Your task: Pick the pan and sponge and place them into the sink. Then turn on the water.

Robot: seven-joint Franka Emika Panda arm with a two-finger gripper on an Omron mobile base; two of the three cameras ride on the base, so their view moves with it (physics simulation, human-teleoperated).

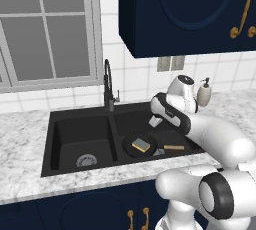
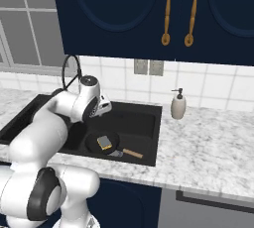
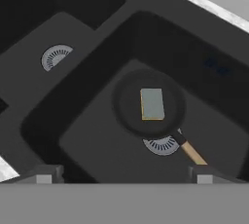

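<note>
From the left base view, the sink [image 1: 60, 124] sat sunk in the marble counter [image 1: 25, 174] below the window [image 1: 47, 29]. The pan [image 1: 131, 146] lay in the sink's right basin, near its back wall, with the sponge [image 1: 141, 146] resting flat inside it. The pan's wooden handle [image 1: 173, 147] pointed right, toward the basin's right wall. The left basin held nothing but its drain [image 1: 86, 160]. The faucet [image 1: 107, 86] rose from the sink's back rim, at the divider between basins. The gripper [image 1: 154, 122] hung over the right basin, above the pan and clear of it. A soap bottle [image 1: 204, 93] stood on the counter behind the sink's right corner.

From the right base view, the pan [image 2: 96, 143] again lay toward the sink's [image 2: 149, 110] back edge, sponge [image 2: 104, 142] on it, handle [image 2: 132, 153] angled to the front right corner. The front half of that basin stood free. The gripper [image 2: 105, 107] hovered above that free part, holding nothing. The bottle [image 2: 178, 106] stood just right of the sink's back corner, under the cupboard [image 2: 149, 14].

In the hand view, the fingers [image 3: 44, 175] stood spread wide at the bottom corners, nothing between them. The sponge [image 3: 151, 103] lay centred in the pan [image 3: 127, 116], which partly covered the right drain [image 3: 162, 145]; dark basin floor showed open mainly in front of the pan.
</note>
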